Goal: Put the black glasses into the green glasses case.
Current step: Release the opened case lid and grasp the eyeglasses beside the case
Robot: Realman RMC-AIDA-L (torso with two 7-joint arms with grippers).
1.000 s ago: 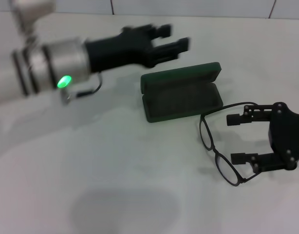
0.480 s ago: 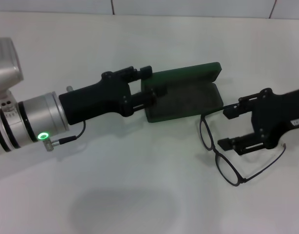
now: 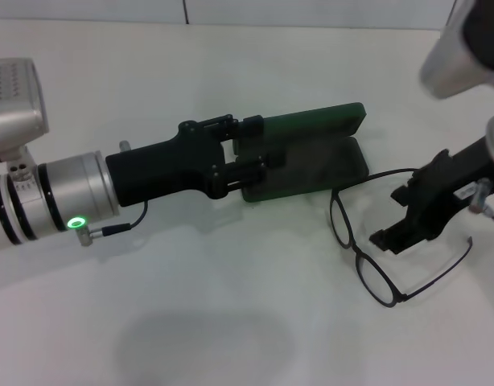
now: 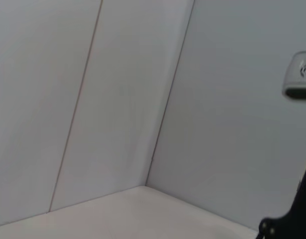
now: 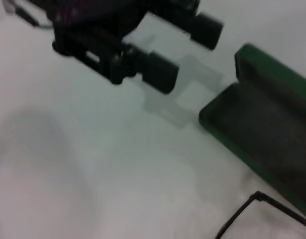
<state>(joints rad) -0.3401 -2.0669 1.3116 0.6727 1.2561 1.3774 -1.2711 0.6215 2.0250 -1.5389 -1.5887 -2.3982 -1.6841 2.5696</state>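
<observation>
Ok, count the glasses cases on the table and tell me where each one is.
1. The green glasses case lies open on the white table, the left gripper at its near-left end. The black glasses lie on the table beside it, by the right gripper.

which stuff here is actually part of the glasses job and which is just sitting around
Part of the job:
- black glasses, lying open on the table beside the case
- green glasses case, lid open
- left gripper, open at the case's end
- right gripper, over the glasses

Just there:
- white table
- tiled wall
</observation>
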